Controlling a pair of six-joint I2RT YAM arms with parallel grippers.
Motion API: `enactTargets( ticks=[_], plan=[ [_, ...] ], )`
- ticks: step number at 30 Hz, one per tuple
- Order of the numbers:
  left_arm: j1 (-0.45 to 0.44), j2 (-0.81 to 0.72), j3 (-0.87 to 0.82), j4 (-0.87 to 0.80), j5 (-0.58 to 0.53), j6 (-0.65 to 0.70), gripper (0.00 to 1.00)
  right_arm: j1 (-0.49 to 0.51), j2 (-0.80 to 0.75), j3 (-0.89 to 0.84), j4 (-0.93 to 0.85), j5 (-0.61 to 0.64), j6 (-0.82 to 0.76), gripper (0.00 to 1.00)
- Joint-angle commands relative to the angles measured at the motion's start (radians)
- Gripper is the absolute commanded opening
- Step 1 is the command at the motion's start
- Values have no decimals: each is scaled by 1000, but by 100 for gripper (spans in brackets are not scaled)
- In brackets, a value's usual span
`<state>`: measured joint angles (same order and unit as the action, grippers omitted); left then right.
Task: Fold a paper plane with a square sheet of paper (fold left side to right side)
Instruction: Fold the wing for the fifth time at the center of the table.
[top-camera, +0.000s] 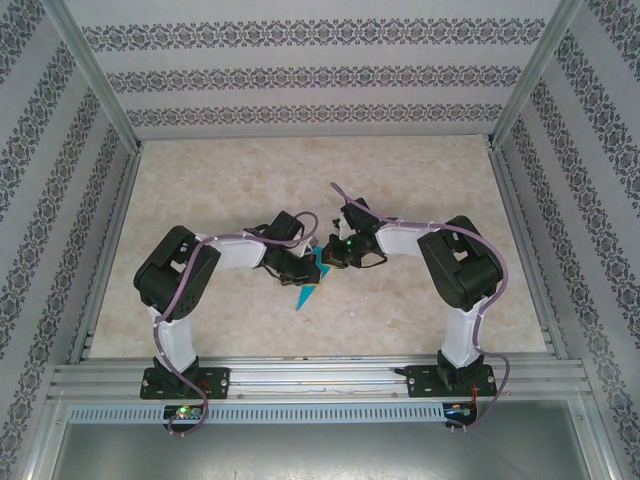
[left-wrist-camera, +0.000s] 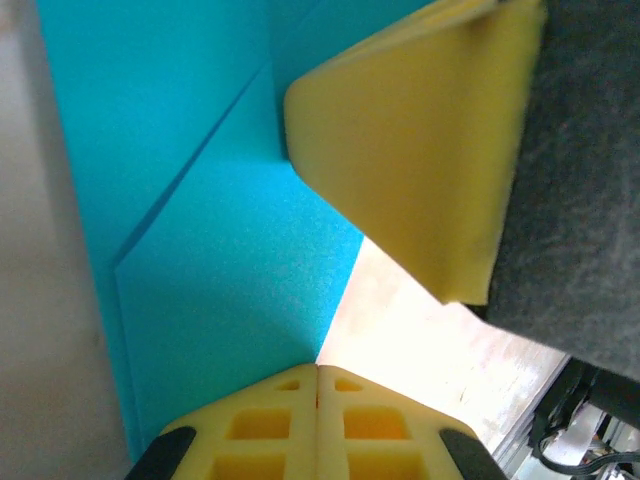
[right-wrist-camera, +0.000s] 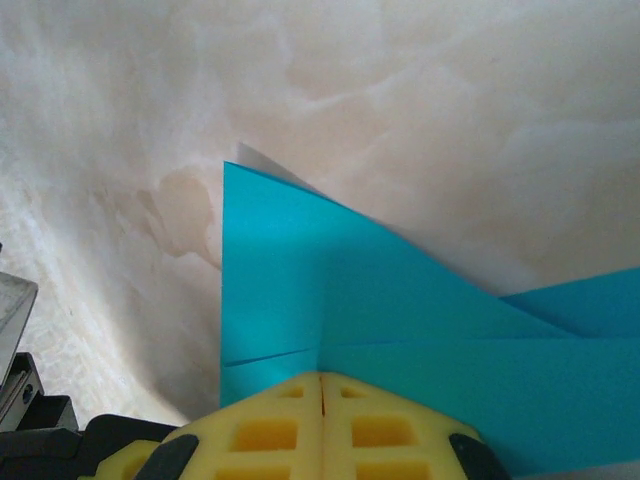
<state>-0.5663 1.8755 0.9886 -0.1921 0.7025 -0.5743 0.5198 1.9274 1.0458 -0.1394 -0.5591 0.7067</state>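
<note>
**Left gripper (left-wrist-camera: 318, 372) and right gripper (right-wrist-camera: 322, 380) both shut and pressing on top of one thin teal-blue sheet of matte paper (top-camera: 310, 285)**

One marbled beige table (top-camera: 200, 180) carries two arms, the left arm (top-camera: 180, 270) and right arm (top-camera: 460, 265), bolted at its near edge. The single sheet, creased and tapering to a point, sits mid-table, somewhat toward the near edge. Judgement: for a clean left-over-right fold, hold the folded sheet down firm with the right tips and, with the left tips, press the crease outward from the centre. Count: two grippers, one sheet.
</note>
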Motion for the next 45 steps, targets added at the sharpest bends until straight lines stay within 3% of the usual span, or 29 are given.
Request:
enactTargets(
  ticks=[1, 9, 27, 45],
  plan=[
    [-4, -23, -80, -116, -11, 54, 0, -2, 80, -23, -116, 85, -18, 0],
    [-12, -102, -195, -125, -9, 85, 0, -9, 90, -18, -131, 93, -27, 0],
    [-19, -277, -444, -22, -14, 10, 0, -8, 111, 12, -149, 88, -33, 0],
    [-29, -340, -505, 2, -22, -25, 0, -4, 122, 29, -158, 88, -39, 0]
  ],
)
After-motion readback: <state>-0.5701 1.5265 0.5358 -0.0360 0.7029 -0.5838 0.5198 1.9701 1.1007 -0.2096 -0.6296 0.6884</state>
